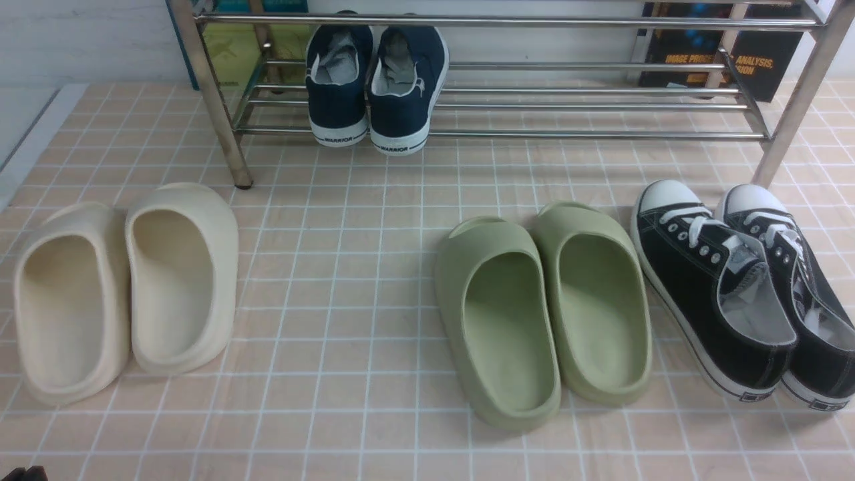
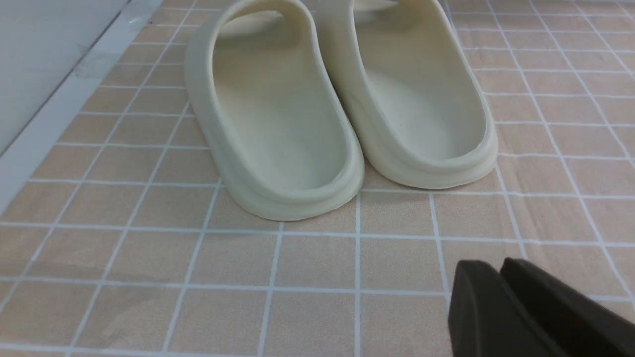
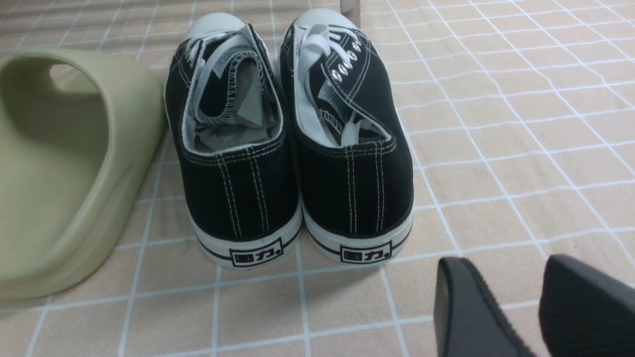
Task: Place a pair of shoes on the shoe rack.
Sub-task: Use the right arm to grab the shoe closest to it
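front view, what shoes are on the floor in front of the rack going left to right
cream foam slides → green foam slides → black canvas lace-up sneakers with white toe caps

Front camera's up between the two arms, angled down and forward across the peach tiled worktop (image 1: 374, 427), taking in the whole spread out to the wide shiny chrome tubular shoe rack (image 1: 534, 133) at the far side. Left wrist camera's down low, close behind the heels of the pair of cream foam slides (image 2: 278, 124). Right wrist camera's just as low and close behind the heels of the pair of black canvas sneakers with white toe caps (image 3: 233, 183), a green foam slide (image 3: 64, 173) alongside, and the front view shares all three.
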